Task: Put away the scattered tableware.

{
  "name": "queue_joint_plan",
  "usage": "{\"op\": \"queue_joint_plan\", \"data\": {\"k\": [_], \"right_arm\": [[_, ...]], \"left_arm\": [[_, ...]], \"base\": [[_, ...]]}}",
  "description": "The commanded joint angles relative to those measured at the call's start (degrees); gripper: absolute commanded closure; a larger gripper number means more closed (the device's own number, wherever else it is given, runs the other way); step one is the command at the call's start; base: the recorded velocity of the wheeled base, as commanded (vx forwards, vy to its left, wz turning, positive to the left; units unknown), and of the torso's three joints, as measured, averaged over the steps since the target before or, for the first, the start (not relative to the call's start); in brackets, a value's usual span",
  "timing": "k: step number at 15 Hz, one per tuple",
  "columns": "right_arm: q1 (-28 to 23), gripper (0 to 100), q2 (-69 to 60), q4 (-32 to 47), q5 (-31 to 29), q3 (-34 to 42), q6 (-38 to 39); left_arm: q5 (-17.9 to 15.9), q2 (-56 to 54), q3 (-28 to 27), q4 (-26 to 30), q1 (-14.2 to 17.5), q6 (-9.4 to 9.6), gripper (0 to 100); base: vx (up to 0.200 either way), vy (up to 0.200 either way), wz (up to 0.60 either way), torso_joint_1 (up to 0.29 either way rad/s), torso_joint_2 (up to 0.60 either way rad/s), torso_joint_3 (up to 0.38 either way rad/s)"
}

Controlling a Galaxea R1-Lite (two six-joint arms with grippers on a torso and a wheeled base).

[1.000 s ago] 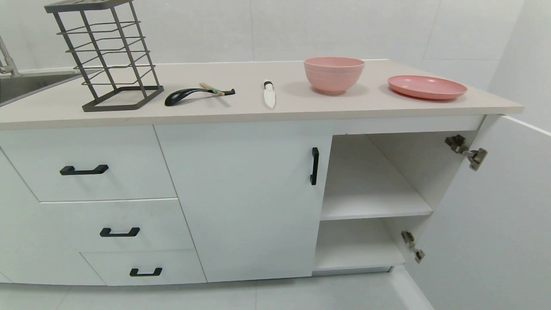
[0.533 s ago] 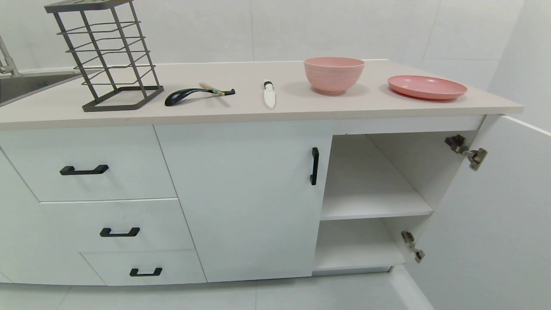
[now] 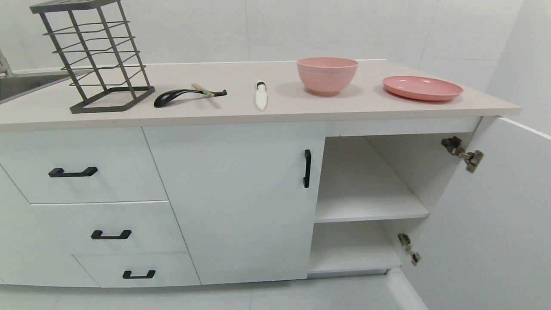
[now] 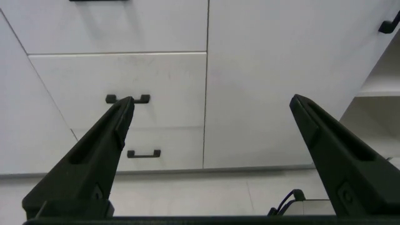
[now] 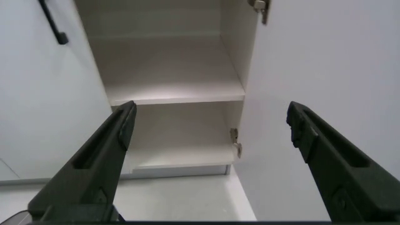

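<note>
Camera rightward; bowl [image 3: 327, 75] static

The left pincer [image 4: 211, 100] and right pincer [image 5: 210, 106] each have 2 matte black, tapering fingers [image 4: 94, 156].

Wide-spread claw [image 4: 210, 102] facing white drawers [image 4: 119, 75]

Sink [image 3: 23, 84] at the counter's [image 3: 275, 113] left end; below, three drawers [image 3: 107, 150] and a closed door [image 3: 232, 198], black handles [image 3: 306, 168].
</note>
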Motion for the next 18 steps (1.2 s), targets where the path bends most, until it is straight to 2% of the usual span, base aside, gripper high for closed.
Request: {"op": "queue_joint_plan", "data": {"k": [1, 4, 9, 15, 18], "right_arm": [[0.0, 0, 0.0, -0.1, 0.0, 0.0, 0.0], [-0.1, 0, 0.0, -0.1, 0.0, 0.0, 0.0], [0.0, 0, 0.0, -0.1, 0.0, 0.0, 0.0], [0.0, 0, 0.0, -0.1, 0.0, 0.0, 0.0], [0.0, 0, 0.0, -0.1, 0.0, 0.0, 0.0]], "left_arm": [[0.1, 0.1, 0.0, 0.0, 0.0, -0.15, 0], [0.1, 0.1, 0.0, 0.0, 0.0, -0.06, 0], [0.1, 0.1, 0.0, 0.0, 0.0, 0.11, 0], [0.3, 0.1, 0.0, 0.0, 0.0, -0.15, 0], [0.3, 0.1, 0.0, 0.0, 0.0, 0.11, 0]], "base": [[0.0, 0.0, 0.0, 0.0, 0.0, 0.0], [0.0, 0.0, 0.0, 0.0, 0.0, 0.0], [0.2, 0.0, 0.0, 0.003, 0.0, 0.003], [0.0, 0.0, -0.1, 0.0, 0.0, 0.0], [0.0, -0.2, 0.0, 0.005, 0.0, 0.001]]}}
